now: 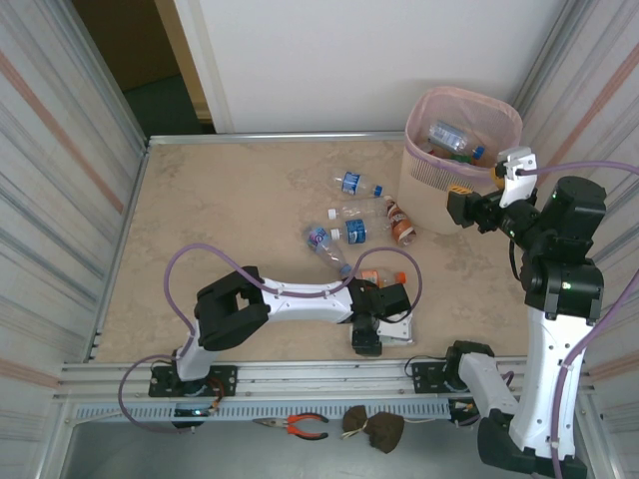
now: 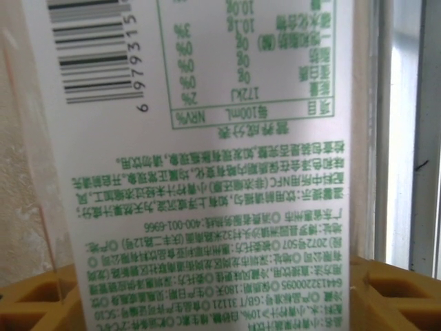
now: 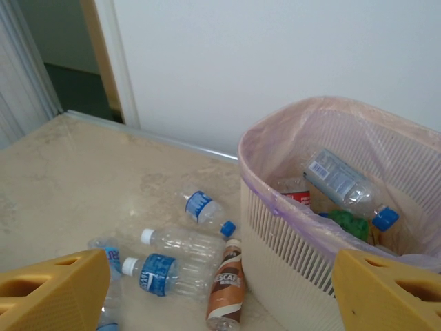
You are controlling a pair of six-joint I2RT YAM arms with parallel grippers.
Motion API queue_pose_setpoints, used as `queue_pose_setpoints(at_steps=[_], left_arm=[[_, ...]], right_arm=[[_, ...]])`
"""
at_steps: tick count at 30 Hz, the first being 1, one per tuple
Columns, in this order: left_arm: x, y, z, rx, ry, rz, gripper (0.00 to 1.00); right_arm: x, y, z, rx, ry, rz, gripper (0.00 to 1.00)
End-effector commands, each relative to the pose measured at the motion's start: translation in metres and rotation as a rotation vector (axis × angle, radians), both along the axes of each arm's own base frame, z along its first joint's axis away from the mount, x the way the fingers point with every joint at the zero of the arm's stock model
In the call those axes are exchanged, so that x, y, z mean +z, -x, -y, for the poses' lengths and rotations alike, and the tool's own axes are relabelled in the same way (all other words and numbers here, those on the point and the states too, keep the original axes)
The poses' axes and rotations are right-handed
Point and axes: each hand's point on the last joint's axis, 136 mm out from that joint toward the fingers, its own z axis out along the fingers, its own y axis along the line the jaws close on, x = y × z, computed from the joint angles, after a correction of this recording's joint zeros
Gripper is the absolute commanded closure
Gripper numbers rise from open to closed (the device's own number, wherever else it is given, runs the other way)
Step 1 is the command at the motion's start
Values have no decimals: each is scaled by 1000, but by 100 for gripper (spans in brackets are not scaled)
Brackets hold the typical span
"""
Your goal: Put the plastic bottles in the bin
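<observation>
A plastic bottle with a white label and green print [image 2: 213, 172] stands between the yellow fingers [image 2: 34, 303] of my left gripper [image 2: 213, 296], which press on both its sides. That gripper [image 1: 379, 324] is low over the table's near middle, next to an orange-capped bottle [image 1: 371, 277]. Several more bottles lie left of the bin: blue-labelled ones [image 1: 351, 183] [image 3: 162, 272], a clear one [image 3: 182, 241] and a brown one [image 3: 227, 283]. The pink bin [image 1: 414, 135] [image 3: 289, 255] holds several bottles [image 3: 341, 183]. My right gripper [image 1: 469, 210] [image 3: 220, 303] hangs open beside the bin's front, holding nothing.
Corrugated walls close off both sides of the table [image 1: 230, 220]. A white wall and a doorway stand behind. Red-handled pliers [image 1: 300, 427] and a brown lump [image 1: 374, 429] lie on the grey surface beside the rail.
</observation>
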Motion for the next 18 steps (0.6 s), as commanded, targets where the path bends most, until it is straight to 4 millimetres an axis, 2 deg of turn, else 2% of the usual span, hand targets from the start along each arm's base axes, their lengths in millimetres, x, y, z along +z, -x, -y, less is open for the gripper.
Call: queue_pose_setpoints(at_steps=[1, 5, 10, 18], left_arm=[[6, -4, 6, 7, 23, 0, 42], [15, -11, 5, 27, 49, 9, 43], [39, -23, 1, 78, 133, 14, 44], [101, -52, -3, 182, 332, 52, 45]], right_arm=[[0, 4, 0, -1, 15, 7, 17], [0, 5, 0, -4, 14, 6, 17], [0, 7, -1, -5, -3, 3, 17], [4, 8, -4, -9, -82, 4, 16]])
